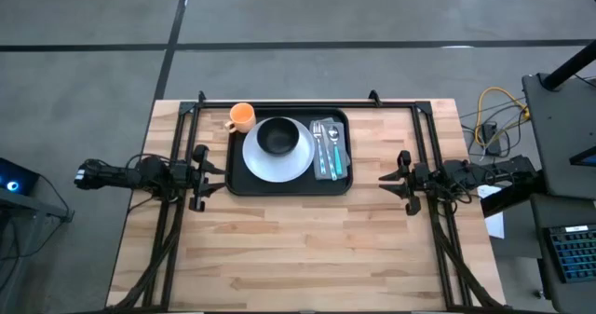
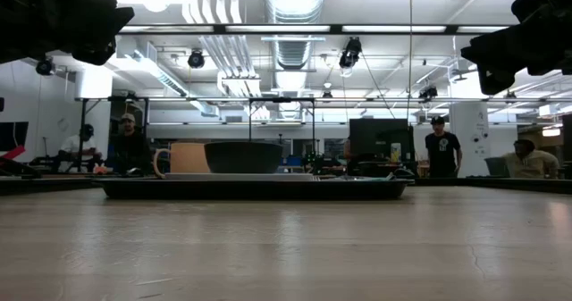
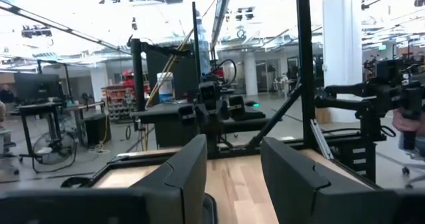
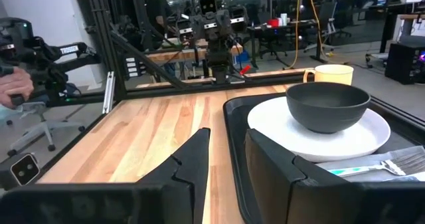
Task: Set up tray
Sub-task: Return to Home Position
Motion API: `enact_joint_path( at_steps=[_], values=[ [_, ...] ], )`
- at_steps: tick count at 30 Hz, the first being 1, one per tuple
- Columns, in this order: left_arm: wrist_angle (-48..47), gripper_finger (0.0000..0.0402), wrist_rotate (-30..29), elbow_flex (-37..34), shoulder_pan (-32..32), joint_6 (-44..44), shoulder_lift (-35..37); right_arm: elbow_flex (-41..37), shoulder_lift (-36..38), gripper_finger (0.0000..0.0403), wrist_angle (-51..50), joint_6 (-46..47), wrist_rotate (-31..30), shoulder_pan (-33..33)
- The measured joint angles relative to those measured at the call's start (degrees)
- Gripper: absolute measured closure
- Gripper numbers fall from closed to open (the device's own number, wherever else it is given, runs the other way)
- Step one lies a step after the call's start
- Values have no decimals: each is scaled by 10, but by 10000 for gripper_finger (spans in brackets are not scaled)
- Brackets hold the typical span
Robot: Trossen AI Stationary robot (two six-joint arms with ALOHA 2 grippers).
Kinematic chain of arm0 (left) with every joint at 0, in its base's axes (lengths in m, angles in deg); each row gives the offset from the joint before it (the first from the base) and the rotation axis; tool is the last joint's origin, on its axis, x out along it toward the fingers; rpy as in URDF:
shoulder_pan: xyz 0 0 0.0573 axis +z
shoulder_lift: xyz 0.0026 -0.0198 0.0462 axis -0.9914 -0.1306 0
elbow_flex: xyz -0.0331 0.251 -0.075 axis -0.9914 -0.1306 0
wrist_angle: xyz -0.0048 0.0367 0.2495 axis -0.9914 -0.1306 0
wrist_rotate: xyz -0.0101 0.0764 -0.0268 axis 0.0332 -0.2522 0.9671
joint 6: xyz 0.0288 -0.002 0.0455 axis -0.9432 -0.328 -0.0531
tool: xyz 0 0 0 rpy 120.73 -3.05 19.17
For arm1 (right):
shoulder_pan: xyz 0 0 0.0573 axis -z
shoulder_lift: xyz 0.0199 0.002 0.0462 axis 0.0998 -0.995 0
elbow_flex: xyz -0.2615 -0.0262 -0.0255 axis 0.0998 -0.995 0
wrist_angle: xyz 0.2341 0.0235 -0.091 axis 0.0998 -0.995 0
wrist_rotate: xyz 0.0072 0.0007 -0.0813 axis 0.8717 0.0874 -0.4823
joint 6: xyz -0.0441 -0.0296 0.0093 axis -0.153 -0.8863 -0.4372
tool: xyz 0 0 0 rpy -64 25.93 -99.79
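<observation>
The black tray (image 1: 343,185) lies at the table's far middle and shows as a low dark bar in the low view (image 2: 357,190). On it a white plate (image 1: 298,165) carries a dark bowl (image 1: 277,136) (image 4: 327,106). An orange cup (image 1: 241,116) (image 4: 334,74) stands at the tray's far left corner. A grey napkin (image 1: 340,149) on the tray's right part bears a fork and a spoon with teal handles (image 1: 327,156). My left gripper (image 1: 216,179) (image 3: 232,177) hovers open left of the tray. My right gripper (image 1: 386,184) (image 4: 227,171) hovers open right of it.
Bare wooden tabletop (image 1: 298,249) stretches on the near side of the tray and on both sides of it. Black frame rails (image 1: 279,103) run along the far edge and down both sides. People sit and stand in the room beyond (image 2: 442,145).
</observation>
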Motion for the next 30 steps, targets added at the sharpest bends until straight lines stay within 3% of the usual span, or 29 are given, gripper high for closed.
enact_joint_path(
  at_steps=[10,19,23,30],
  values=[
    [-80,277,0,-1,0,21,0,0,0,305,0,-24,0,1],
    [-91,277,-4,-1,0,25,0,0,-14,315,4,-28,-14,1],
    [-112,277,-41,-1,1,39,0,0,-31,321,3,-40,-12,1],
    [-112,277,-54,-1,36,50,-2,1,-86,322,1,-39,-25,1]
  ],
)
